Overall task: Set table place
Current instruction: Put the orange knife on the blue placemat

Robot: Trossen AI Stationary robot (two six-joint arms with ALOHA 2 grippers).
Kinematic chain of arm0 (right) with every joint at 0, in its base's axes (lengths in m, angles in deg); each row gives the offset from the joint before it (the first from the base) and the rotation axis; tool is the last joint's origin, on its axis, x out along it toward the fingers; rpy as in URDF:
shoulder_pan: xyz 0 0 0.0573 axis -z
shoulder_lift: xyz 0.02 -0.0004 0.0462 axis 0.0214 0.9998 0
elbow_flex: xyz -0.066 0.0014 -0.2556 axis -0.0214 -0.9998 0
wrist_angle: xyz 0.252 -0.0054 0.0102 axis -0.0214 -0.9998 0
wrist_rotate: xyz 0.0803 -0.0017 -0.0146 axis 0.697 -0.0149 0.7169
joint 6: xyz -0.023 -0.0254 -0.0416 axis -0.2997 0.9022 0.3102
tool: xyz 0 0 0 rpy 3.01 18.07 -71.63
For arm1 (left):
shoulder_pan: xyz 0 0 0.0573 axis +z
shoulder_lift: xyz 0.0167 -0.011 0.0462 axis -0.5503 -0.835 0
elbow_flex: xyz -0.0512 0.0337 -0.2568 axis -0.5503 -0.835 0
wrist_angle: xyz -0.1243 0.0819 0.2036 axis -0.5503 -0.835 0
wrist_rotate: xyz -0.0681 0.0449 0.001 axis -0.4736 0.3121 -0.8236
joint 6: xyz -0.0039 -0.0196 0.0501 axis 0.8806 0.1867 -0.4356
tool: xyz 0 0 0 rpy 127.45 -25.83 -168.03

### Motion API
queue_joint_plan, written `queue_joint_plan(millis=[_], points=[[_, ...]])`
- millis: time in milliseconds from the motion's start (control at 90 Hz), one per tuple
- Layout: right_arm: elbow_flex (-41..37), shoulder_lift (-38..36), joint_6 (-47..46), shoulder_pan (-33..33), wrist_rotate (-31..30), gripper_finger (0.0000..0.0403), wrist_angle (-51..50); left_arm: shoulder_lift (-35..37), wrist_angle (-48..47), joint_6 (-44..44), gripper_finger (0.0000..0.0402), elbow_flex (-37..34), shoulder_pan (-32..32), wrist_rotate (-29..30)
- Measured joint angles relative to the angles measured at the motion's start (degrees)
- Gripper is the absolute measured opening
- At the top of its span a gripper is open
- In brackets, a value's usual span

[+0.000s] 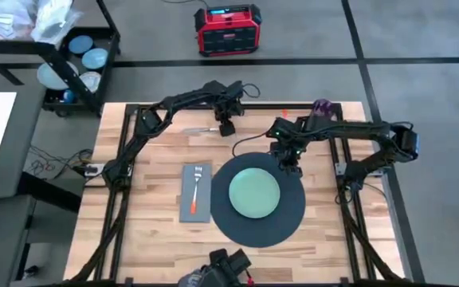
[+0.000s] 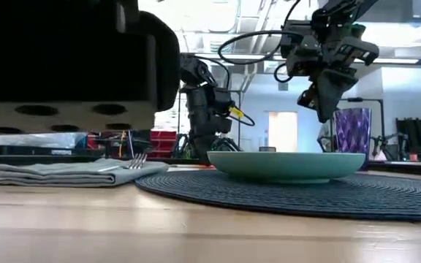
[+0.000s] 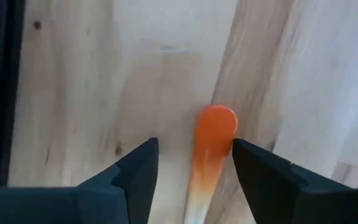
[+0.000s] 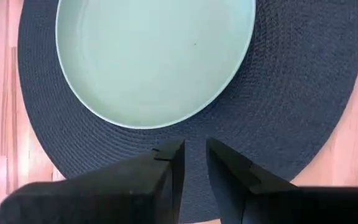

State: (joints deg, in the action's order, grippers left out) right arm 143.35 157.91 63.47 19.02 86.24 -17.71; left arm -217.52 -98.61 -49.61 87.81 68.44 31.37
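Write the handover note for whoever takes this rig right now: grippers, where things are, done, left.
Left gripper: open, low over the far side of the table, fingers either side of an orange-handled utensil lying there; not gripped yet.
Right gripper: nearly shut, empty, hovering over the far edge of the mat.
Done: green plate on the mat; napkin left of the mat with the fork on it.
Left: bring over the utensil under the left gripper and the purple cup, which stands on the far side beyond the plate.

Orange handle (image 3: 211,146) blurred, its far end cut off
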Motion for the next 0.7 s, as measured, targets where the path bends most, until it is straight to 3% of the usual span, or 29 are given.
queue_joint_plan(millis=[178, 267, 389, 511, 700], points=[[0.00, 0.00, 0.00, 0.02, 0.02, 0.0056, -0.13, 0.00, -2.23, -1.84, 0.0134, 0.00, -0.99, 0.40], [-0.02, 0.00, 0.02, 0.02, 0.02, 0.0056, -0.29, -0.03, -3.90, -4.82, 0.0137, -0.17, -2.13, 0.92], [-0.03, 0.00, 0.02, 0.02, 0.01, 0.0056, -0.35, -0.26, -2.01, -5.39, 0.0150, -0.96, -3.71, 6.03], [-0.04, 0.00, -0.02, 0.00, 0.00, 0.0056, -0.28, -0.33, -1.80, -5.25, 0.0152, -1.01, -3.82, 4.87], [-0.04, 0.00, -1.36, 0.02, -0.05, 0.0056, -0.22, -0.42, -1.56, -4.40, 0.0088, -1.01, -4.08, 5.66]])
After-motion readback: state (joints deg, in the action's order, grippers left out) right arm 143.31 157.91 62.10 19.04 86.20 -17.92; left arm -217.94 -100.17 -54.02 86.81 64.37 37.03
